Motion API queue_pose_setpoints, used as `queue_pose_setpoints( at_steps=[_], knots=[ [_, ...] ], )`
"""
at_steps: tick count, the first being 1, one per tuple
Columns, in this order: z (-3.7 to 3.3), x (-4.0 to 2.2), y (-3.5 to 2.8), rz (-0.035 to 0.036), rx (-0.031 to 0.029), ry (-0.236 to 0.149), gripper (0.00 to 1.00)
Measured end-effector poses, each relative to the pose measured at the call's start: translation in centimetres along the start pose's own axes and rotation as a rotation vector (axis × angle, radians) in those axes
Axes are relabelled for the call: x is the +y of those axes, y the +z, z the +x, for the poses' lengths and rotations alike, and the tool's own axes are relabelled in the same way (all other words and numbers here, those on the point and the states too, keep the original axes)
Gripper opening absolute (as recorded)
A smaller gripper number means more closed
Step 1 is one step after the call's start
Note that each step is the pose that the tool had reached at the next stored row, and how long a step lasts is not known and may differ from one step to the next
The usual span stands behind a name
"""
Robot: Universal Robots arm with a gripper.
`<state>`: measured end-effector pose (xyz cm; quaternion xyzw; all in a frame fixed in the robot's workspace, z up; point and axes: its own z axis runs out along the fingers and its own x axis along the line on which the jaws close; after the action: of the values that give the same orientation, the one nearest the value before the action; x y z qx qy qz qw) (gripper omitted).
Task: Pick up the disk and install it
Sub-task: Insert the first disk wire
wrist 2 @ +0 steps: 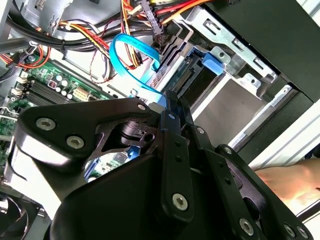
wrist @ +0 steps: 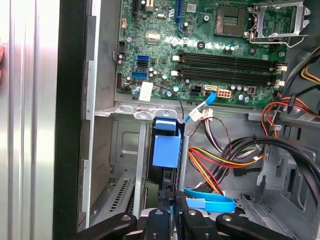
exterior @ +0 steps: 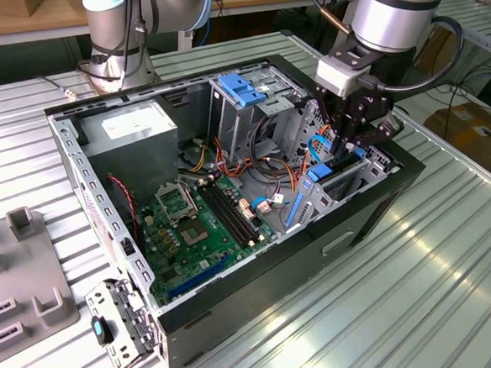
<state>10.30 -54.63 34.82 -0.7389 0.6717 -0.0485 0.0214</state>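
While the black gripper [wrist: 172, 202] clamps the disk [wrist: 166, 149] (bright blue plastic frame), it stands edgewise in a metal bay [wrist: 126, 150].

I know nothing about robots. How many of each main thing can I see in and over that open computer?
computer case: 1
motherboard: 1
power supply: 1
disk: 1
gripper: 1
Total: 5

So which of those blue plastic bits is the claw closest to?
The disk's blue frame, standing in the low bay just under the claw; the other blue bracket sits atop the tall cage, farther off.
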Motion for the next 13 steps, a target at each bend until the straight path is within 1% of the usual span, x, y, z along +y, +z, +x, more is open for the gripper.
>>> queue_pose_setpoints(
  at_steps=[10,13],
  knots=[
    [0.01,0.03,0.08,0.0,0.0001,-0.001,0.16],
    [0.0,0.04,0.22,0.0001,-0.0002,-0.001,0.16]
  ],
)
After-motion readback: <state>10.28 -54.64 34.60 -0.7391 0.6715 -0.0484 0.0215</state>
